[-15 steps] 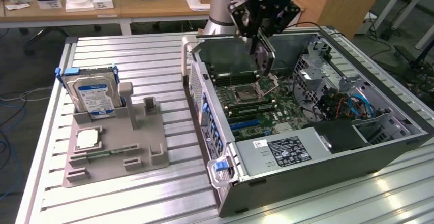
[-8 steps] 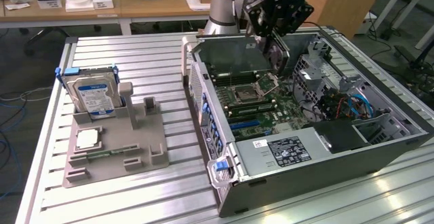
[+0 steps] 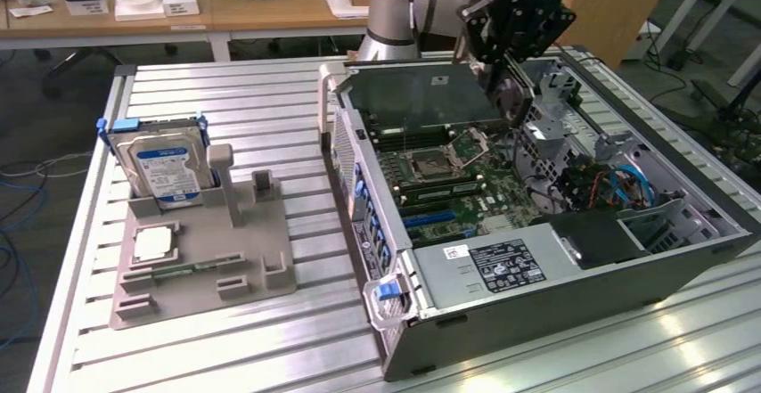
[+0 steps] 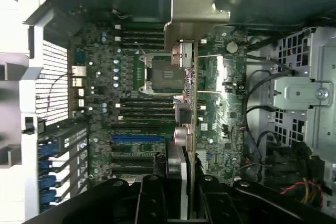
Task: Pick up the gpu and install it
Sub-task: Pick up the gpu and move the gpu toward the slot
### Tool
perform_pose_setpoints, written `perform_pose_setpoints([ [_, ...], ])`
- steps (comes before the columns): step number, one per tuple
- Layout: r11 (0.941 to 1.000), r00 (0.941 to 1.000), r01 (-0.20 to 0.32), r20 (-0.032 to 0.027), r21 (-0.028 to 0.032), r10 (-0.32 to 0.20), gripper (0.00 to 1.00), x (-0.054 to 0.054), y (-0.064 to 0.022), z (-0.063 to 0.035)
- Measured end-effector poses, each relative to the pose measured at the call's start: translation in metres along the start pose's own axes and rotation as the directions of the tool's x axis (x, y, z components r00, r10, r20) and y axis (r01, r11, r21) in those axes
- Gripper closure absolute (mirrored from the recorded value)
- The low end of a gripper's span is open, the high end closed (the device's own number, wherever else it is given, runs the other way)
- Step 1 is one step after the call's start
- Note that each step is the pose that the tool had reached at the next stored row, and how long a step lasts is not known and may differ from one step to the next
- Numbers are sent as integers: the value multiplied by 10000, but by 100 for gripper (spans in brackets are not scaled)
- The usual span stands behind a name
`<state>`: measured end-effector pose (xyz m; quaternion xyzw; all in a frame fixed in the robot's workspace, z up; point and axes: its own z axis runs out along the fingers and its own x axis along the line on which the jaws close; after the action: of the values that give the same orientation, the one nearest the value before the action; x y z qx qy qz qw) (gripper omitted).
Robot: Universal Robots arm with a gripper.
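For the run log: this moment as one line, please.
gripper: shut on gpu | gpu: edge-on over motherboard, above open case

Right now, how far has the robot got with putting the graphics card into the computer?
Picking up looks done: the gripper is shut on the graphics card and holds it on edge over the open computer case. In hand: the card hangs above the circuit board, above the case opening. Left: it is not yet seated in a slot.
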<state>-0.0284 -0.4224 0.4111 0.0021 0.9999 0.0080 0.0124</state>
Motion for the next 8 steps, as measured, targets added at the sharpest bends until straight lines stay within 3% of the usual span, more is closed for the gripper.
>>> perform_pose_setpoints([
  [3, 10000, 10000, 1, 1, -2, -1, 72, -103, 0, 9],
  [8, 10000, 10000, 0, 0, 1, 0, 72, -117, 0, 9],
])
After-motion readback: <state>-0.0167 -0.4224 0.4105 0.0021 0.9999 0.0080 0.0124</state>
